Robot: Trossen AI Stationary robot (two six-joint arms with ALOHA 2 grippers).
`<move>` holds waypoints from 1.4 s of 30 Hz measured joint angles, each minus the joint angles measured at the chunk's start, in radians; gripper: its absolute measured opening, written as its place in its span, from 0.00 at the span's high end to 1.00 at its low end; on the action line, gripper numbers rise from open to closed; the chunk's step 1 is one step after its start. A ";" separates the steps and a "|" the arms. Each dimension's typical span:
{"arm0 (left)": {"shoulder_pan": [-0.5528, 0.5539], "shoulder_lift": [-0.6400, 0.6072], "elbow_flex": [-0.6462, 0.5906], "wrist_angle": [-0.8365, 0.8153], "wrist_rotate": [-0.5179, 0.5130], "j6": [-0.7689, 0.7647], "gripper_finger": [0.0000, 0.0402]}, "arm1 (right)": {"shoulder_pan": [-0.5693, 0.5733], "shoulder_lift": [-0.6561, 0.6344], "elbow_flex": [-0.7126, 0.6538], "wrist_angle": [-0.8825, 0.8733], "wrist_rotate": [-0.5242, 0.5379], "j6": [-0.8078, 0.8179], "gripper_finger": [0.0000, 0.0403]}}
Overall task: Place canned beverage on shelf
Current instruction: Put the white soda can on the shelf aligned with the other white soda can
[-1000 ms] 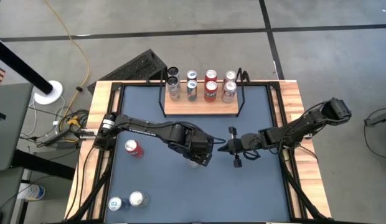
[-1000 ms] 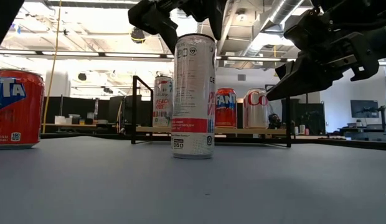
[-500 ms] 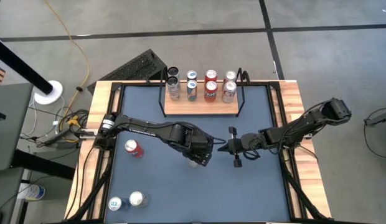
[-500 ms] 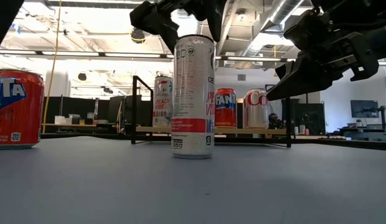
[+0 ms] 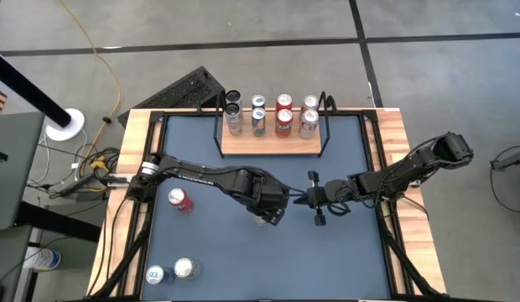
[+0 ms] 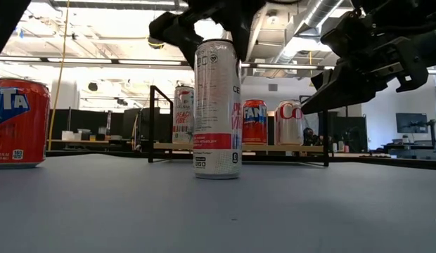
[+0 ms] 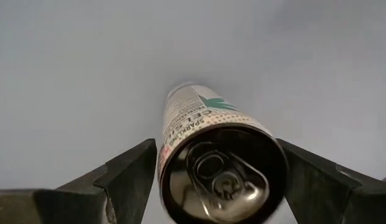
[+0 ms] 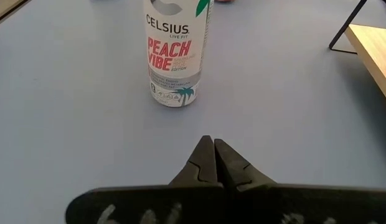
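A tall white Celsius can (image 6: 217,105) stands upright on its base on the blue mat at mid-table. My left gripper (image 6: 207,28) is open and points steeply down over the can. Its fingers stand on either side of the can's top (image 7: 218,177), and I see no grip. My right gripper (image 8: 213,149) is shut and empty. It hovers to the can's right, pointing at the can (image 8: 175,50). The shelf (image 5: 270,144), a light-wood board with black wire ends, stands at the far edge. Several cans (image 5: 271,113) stand on it.
A red Fanta can (image 5: 180,200) stands on the mat in front of my left arm. Two more cans (image 5: 172,270) stand near the front left corner. Bare blue mat lies between the Celsius can and the shelf's front strip. Wooden table edges frame the mat.
My left gripper has sunk a little toward the can and rolled slightly. Its fingers now reach down past the can's rim on both sides.
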 joint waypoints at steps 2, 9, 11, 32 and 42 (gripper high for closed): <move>0.000 0.015 -0.001 0.003 0.011 0.009 0.26 | 0.000 0.000 0.000 0.000 0.000 0.000 1.00; 0.000 0.031 -0.001 -0.010 0.023 0.057 0.31 | 0.000 0.000 0.000 -0.002 0.000 0.000 1.00; 0.000 0.031 -0.001 -0.013 0.015 0.061 0.36 | 0.000 0.000 0.000 -0.003 0.000 0.000 1.00; -0.054 0.031 0.009 -0.133 0.107 0.854 0.37 | 0.000 0.000 0.000 -0.002 0.000 0.000 1.00; -0.127 0.037 0.012 -0.139 0.018 1.114 0.32 | 0.000 0.000 0.000 0.000 0.000 0.000 1.00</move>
